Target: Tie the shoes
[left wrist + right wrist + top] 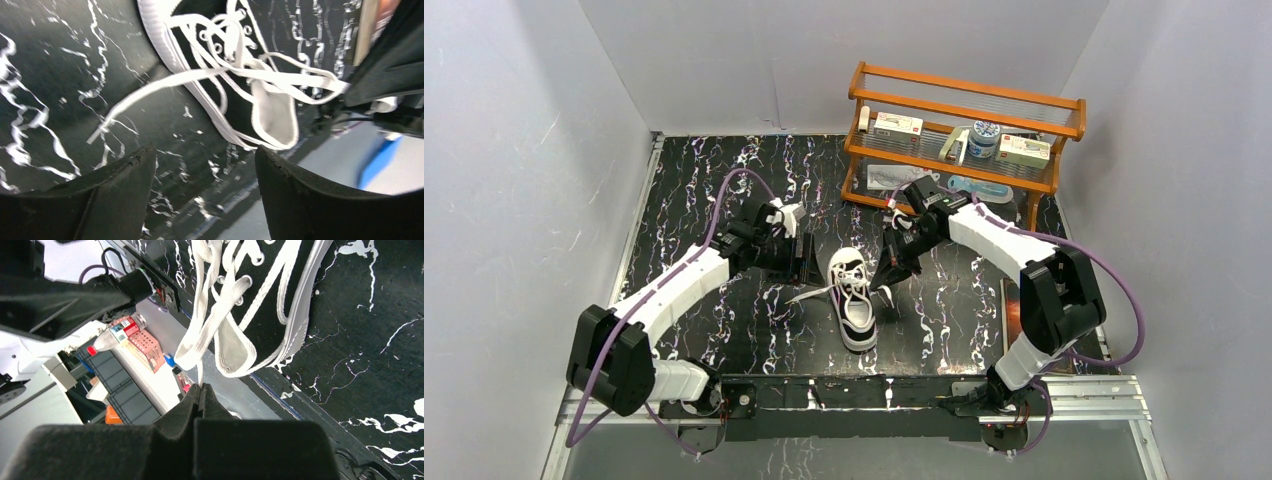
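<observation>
Where the black tabletop (724, 200), veined with white like marble, meets pale grey walls (524, 150) on three sides, a metal rail (1084, 395) runs along its near edge. An orange wooden shelf (964, 130) stands just behind the right gripper (892, 275) and carries small boxes (896, 124) and a round tub (984, 135). The black sneaker (854, 300) with its white sole lies on the tabletop between the two grippers, close beside each. Its white laces (849, 272) are undone. The right gripper is pinched closed on a loop of them, hanging slack near its fingertips. The left gripper (205, 190) stands wide apart with nothing between its fingers (115, 200), low over the tabletop. A loose end (125, 107) sticks out in the air just ahead of it, between it and the sneaker.
</observation>
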You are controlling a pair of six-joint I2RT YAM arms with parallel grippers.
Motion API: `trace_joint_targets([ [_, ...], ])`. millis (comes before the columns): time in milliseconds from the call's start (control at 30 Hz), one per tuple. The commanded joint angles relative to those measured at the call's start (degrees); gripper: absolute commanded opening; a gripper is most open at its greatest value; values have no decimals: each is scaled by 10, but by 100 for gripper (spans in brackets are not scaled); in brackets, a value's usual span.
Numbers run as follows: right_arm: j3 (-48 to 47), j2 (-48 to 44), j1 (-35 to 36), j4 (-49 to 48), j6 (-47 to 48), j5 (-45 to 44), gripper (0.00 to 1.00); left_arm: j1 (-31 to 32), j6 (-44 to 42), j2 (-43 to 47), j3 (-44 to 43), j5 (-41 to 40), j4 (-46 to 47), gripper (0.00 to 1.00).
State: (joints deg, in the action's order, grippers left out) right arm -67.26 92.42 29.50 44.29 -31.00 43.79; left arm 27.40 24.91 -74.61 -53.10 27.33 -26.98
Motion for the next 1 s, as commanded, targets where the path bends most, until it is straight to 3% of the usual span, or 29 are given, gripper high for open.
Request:
trace_joint_targets([
  [0, -42, 9, -1, 20, 49, 33, 0, 6, -153, -20, 23, -21, 75, 67],
  [100, -51, 14, -4, 20, 53, 38, 0, 16, -234, -48, 38, 21, 133, 63],
  [233, -55, 16, -8, 25, 64, 51, 0, 29, -315, -72, 60, 64, 187, 64],
  [433, -46, 5, -12, 28, 74, 57, 0, 33, -362, -130, 61, 60, 223, 56],
  [533, -34, -4, -13, 22, 73, 61, 0, 39, -349, -157, 70, 51, 273, 53],
  [667, -34, -9, -13, 28, 73, 60, 0, 46, -313, -177, 77, 23, 318, 38],
  [700, -37, -10, -13, 31, 75, 56, 0, 49, -306, -177, 77, 13, 316, 32],
  [800, -44, -13, -13, 43, 84, 47, 0, 50, -274, -148, 89, -31, 293, 0],
  [967, -54, -25, -15, 69, 107, -5, 0, 50, -159, -29, 92, -75, 161, 0],
])
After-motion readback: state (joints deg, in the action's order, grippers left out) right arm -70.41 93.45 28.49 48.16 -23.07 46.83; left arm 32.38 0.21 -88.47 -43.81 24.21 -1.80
